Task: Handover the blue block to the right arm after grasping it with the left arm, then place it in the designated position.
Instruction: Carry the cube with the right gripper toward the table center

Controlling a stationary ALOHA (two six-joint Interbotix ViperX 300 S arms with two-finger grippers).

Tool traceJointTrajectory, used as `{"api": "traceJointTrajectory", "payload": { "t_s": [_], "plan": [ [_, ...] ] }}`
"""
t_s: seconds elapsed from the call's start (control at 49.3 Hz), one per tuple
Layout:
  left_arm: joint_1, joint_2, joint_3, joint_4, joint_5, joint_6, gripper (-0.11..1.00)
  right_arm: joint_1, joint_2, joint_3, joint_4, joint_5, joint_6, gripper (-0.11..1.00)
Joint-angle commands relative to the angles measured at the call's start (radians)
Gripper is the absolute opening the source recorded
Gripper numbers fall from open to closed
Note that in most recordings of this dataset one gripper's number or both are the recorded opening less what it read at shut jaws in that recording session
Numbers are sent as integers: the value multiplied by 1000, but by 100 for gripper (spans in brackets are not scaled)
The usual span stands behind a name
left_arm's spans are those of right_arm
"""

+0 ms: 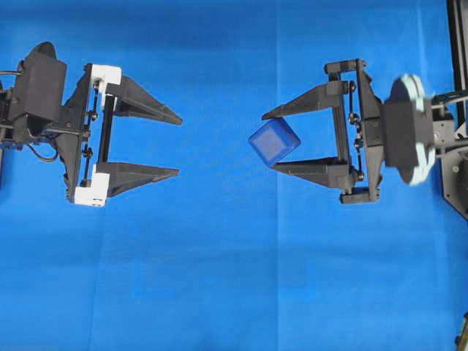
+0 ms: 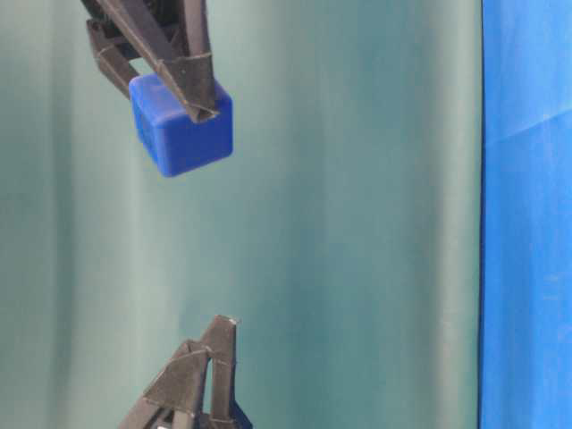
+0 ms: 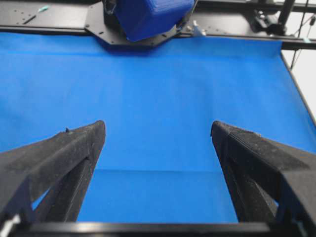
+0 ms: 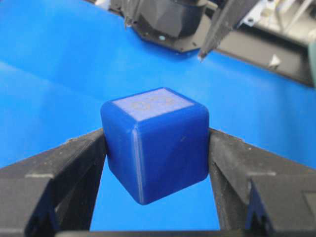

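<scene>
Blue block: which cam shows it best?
Right wrist view: the blue block sits large in mid-frame, pinched between the right gripper fingers, embossed top face readable. Overhead shows it small and tilted at the fingertips. Table-level shows it from the side, partly covered by a finger. Left wrist cuts it off at the top edge.

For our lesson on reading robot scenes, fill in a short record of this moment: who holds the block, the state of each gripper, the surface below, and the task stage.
block holder: right gripper, clamped on the blue block
left gripper: open, empty, apart from block
surface: blue cloth
stage: handover done, placing not yet done
</scene>
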Motion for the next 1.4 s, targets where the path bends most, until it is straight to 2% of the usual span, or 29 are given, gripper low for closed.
{"api": "traceJointTrajectory", "payload": {
  "t_s": [0.0,0.182,1.379],
  "plan": [
    [5,-12,-12,2,-5,3,93,3,-18,-26,3,9,41,54],
    [5,-12,-12,2,-6,5,93,6,-26,-26,3,29,94,54],
    [5,-12,-14,2,-5,3,93,8,-28,-31,5,43,97,54]
  ]
}}
